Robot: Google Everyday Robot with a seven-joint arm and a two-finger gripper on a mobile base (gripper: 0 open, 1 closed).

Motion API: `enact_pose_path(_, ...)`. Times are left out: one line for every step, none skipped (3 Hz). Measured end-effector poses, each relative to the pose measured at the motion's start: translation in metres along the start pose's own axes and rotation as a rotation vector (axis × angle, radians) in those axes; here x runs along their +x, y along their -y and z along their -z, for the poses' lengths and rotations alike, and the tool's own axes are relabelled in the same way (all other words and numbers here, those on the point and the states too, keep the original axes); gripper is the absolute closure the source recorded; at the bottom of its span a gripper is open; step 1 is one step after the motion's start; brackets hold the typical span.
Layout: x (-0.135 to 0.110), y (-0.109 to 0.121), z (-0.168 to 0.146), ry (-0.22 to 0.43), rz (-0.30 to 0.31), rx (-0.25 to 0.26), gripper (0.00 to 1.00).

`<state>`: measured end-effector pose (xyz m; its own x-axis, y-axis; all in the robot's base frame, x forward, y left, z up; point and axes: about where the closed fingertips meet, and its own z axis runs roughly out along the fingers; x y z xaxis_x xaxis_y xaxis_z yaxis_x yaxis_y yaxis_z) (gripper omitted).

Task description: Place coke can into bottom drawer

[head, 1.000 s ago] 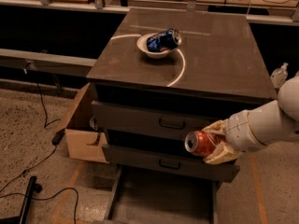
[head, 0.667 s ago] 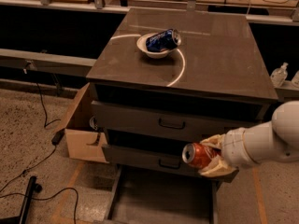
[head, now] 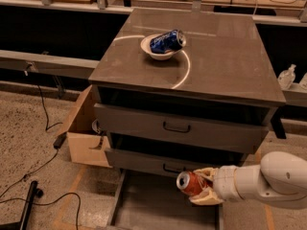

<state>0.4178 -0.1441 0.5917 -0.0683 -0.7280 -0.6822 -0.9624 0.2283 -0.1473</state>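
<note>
The red coke can (head: 190,183) lies on its side in my gripper (head: 200,187), silver top facing left. The gripper is shut on it, with cream fingers (head: 207,198) above and below the can. My white arm comes in from the right edge. The can hangs just above the open bottom drawer (head: 144,205), a wide shallow tray with a flat grey floor pulled out under the cabinet, over its right part. The two upper drawers with black handles (head: 176,127) stand just behind and above the can.
On the cabinet top (head: 225,56) a white bowl (head: 161,51) holds a dark blue Pepsi can (head: 166,40), with a white streak curving around it. An open cardboard box (head: 86,133) stands left of the cabinet. Black cables (head: 29,195) lie on the floor at left.
My gripper has moved down and left with the coke can, from in front of the middle drawer to just above the open bottom drawer.
</note>
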Motion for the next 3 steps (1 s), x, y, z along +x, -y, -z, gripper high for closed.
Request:
enact_pose_path(0.03,-0.021,-0.055,0.072,-0.011,-0.031,1.0)
enact_pose_path(0.044,-0.036,-0.076,0.091,-0.038,-0.069,1.0)
enact_pose_path(0.043,-0.036,-0.075,0.091,-0.038,-0.069,1.0)
